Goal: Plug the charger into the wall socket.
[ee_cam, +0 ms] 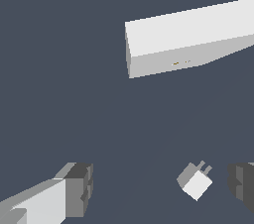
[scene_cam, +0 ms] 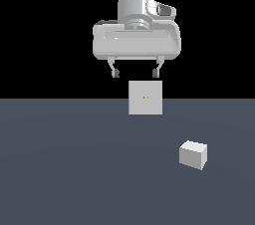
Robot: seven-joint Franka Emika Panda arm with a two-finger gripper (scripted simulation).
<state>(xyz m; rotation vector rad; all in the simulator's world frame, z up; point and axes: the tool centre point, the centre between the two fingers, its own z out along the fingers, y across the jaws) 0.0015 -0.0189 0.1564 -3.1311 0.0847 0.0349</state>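
The charger (scene_cam: 193,154) is a small off-white block lying on the grey floor, toward the exterior view's right and nearer the camera than the socket. The wrist view shows the charger (ee_cam: 195,182) with short prongs sticking out of one side. The wall socket (scene_cam: 145,97) is an upright white square panel with a tiny yellowish mark at its centre; the wrist view shows the wall socket (ee_cam: 188,39) from above as a long white slab. My gripper (scene_cam: 135,73) hangs open above the socket, high off the floor, with nothing between its fingers (ee_cam: 74,188).
The grey floor (scene_cam: 74,169) stretches around both things, with a black background behind it.
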